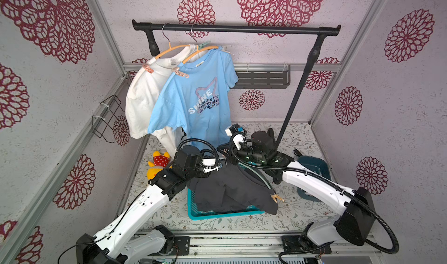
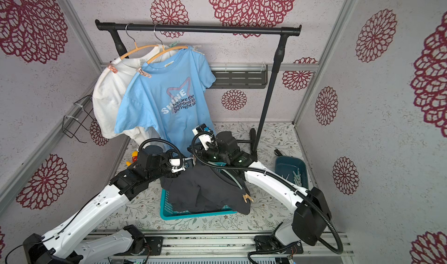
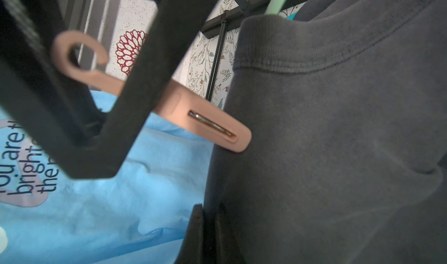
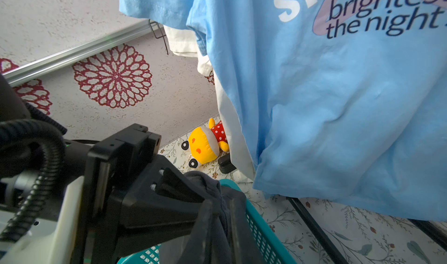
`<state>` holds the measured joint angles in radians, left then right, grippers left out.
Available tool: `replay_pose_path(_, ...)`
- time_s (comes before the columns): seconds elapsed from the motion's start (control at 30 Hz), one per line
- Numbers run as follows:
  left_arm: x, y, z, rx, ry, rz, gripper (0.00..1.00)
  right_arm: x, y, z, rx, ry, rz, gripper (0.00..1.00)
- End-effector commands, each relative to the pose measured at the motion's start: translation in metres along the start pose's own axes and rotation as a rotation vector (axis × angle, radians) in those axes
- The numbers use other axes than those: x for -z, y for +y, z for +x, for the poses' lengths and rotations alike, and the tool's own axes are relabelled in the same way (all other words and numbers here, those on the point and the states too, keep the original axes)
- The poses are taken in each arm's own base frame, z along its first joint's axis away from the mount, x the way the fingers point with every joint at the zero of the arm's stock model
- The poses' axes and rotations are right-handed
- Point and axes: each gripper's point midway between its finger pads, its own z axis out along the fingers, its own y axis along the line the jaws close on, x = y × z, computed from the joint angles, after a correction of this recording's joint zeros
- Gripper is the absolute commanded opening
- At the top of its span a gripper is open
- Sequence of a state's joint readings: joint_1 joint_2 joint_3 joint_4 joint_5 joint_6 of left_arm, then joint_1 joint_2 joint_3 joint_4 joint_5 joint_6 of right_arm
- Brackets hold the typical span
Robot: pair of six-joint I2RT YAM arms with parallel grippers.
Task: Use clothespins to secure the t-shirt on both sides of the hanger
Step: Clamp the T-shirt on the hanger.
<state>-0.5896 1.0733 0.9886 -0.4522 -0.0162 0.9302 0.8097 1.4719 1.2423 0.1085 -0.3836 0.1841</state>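
While the right end effector clamps a pink clothespin, its nose at the edge of the dark t-shirt below the collar, the left end effector pinches that shirt's fabric above the basket.

Bright, even light fills both top views; shadows are soft and faint. The black rack bar bows slightly from lens distortion. In the left wrist view the pink clothespin blurs at its hooked end, while the dark t-shirt seams look crisp.
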Motion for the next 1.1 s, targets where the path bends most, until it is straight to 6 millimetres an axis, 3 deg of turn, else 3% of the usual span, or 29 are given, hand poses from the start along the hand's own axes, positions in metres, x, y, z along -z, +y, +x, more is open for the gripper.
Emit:
replay_pose_path(0.0,0.031,0.077,-0.045,0.1,-0.183,-0.256,0.0,-0.012,0.024,0.054,-0.081,0.179,-0.076,0.0)
replay_pose_path(0.13,0.031,0.077,-0.045,0.089,-0.187,-0.259,0.0,-0.01,0.027,0.056,-0.085,0.173,-0.088,0.0)
replay_pose_path(0.5,0.038,0.082,-0.045,0.06,-0.195,-0.31,0.0,-0.005,0.0,0.063,-0.174,0.206,-0.027,0.0)
replay_pose_path(0.83,0.047,0.088,-0.048,0.052,-0.221,-0.357,0.0,-0.005,-0.007,0.08,-0.201,0.275,-0.022,0.0)
replay_pose_path(1.07,0.041,0.078,-0.049,0.072,-0.226,-0.289,0.0,0.004,-0.001,0.079,-0.021,0.227,-0.012,0.0)
